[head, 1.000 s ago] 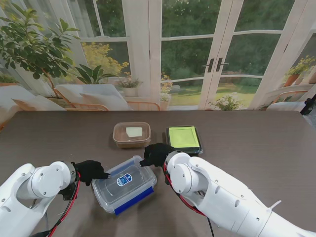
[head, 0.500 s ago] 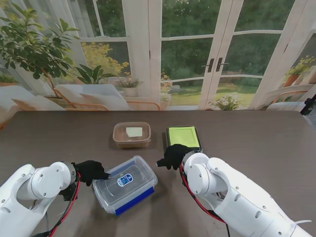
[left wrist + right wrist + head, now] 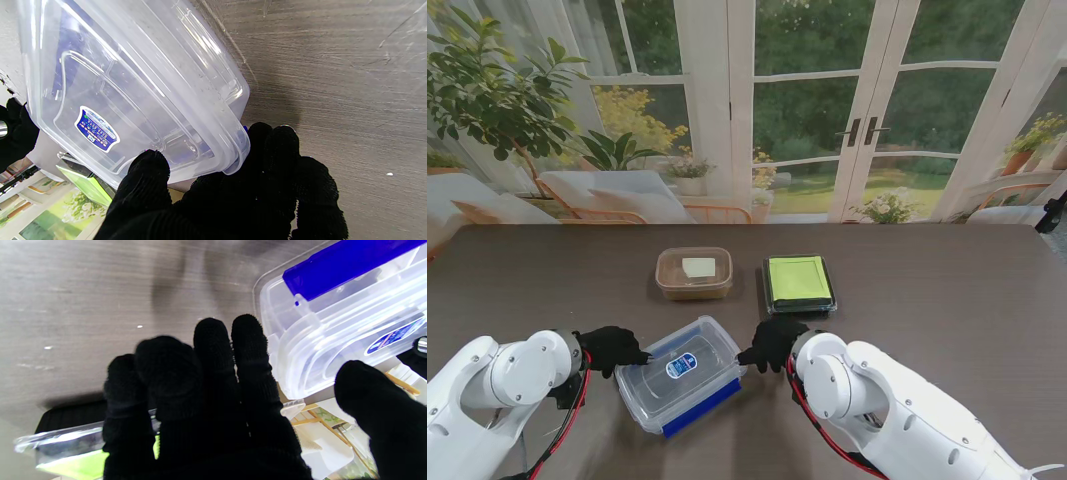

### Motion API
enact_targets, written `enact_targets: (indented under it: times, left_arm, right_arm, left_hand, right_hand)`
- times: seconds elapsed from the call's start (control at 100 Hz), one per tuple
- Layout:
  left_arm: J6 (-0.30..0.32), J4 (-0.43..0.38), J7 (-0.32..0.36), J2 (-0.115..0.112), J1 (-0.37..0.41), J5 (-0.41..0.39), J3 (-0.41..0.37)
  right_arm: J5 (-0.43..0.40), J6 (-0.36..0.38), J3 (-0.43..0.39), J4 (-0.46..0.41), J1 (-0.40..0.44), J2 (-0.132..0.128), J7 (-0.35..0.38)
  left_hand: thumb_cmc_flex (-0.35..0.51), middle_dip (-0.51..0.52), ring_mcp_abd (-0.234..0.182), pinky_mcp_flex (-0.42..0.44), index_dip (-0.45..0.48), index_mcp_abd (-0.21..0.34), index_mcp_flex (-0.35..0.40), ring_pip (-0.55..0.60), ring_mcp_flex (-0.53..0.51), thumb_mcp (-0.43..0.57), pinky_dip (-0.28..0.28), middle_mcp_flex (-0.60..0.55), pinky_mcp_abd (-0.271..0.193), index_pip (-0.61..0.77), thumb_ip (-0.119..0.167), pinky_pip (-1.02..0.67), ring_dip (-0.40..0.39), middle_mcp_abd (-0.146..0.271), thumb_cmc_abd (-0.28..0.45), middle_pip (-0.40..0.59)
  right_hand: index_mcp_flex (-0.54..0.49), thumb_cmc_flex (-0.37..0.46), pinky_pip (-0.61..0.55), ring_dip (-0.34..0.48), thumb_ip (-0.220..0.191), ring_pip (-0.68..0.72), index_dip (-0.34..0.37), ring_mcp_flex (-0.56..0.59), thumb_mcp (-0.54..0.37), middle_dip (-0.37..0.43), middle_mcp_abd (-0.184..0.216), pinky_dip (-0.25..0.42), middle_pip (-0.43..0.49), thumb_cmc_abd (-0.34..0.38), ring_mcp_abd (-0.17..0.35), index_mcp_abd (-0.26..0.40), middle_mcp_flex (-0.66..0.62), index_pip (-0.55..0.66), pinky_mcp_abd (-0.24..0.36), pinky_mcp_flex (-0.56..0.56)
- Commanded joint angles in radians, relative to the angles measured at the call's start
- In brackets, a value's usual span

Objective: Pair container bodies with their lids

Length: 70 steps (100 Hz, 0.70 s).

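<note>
Stand view: clear rectangular plastic container with blue clips (image 3: 679,374) sits near the table's (image 3: 947,290) front edge.
Left hand (image 3: 610,347) pinches its left corner; right hand (image 3: 773,342), fingers spread, grasps nothing beside it.

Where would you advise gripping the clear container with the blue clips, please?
Probably by its two short ends, one hand from each side. The clear container is long, lies diagonally, and the blue clip occupies its near long edge; the left hand and right hand already flank those ends.
</note>
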<state>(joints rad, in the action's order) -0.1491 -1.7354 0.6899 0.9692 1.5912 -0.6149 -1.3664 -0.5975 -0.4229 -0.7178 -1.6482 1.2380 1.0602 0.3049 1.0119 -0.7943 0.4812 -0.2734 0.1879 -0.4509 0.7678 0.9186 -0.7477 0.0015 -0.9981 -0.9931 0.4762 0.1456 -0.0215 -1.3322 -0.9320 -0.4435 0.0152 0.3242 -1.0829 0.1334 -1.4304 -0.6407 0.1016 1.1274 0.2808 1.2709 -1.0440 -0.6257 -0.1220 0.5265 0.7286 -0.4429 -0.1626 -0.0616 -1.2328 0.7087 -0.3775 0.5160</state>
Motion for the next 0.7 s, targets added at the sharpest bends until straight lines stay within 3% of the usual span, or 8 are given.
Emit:
enact_targets:
  times: [0.0,0.32,0.69]
  left_arm:
    - [-0.008,-0.015,0.021,0.006,0.007,-0.001,0.002]
    - [-0.042,-0.061,0.022,0.007,0.044,-0.023,-0.012]
    - [-0.086,-0.095,0.021,0.008,0.075,-0.032,-0.010]
  right_arm:
    - [0.013,0.000,0.010,0.002,-0.002,0.012,0.011]
    - [0.049,-0.003,0.048,0.009,-0.020,0.021,-0.004]
    - [0.048,0.014,0.119,0.036,-0.081,0.035,-0.017]
  left_hand:
    - [-0.010,-0.008,0.031,0.000,0.002,0.015,0.005,0.009,-0.013,-0.013,0.009,-0.001,-0.045,-0.001,0.021,-0.019,-0.004,-0.022,0.048,0.010]
    - [-0.011,-0.008,0.031,0.000,-0.001,0.007,0.004,0.009,-0.014,-0.013,0.009,-0.003,-0.044,-0.002,0.021,-0.019,-0.003,-0.023,0.048,0.012]
    - [-0.014,-0.006,0.030,0.002,-0.004,0.002,-0.001,0.008,-0.014,-0.014,0.009,-0.001,-0.045,-0.004,0.021,-0.018,-0.003,-0.024,0.049,0.011]
  right_hand:
    - [0.013,-0.016,-0.023,-0.010,-0.027,0.023,-0.007,0.035,-0.001,-0.016,-0.007,-0.020,-0.010,0.022,-0.009,0.009,-0.036,-0.009,-0.039,0.275]
    - [-0.004,0.027,-0.021,-0.010,-0.029,0.027,-0.007,0.035,-0.047,-0.016,0.001,-0.024,-0.025,0.000,-0.002,-0.010,-0.049,-0.008,-0.043,0.272]
    - [0.072,0.163,-0.006,0.001,0.011,0.000,-0.005,0.041,-0.141,-0.023,0.052,-0.031,-0.024,-0.156,0.069,-0.013,-0.001,-0.024,0.010,0.263]
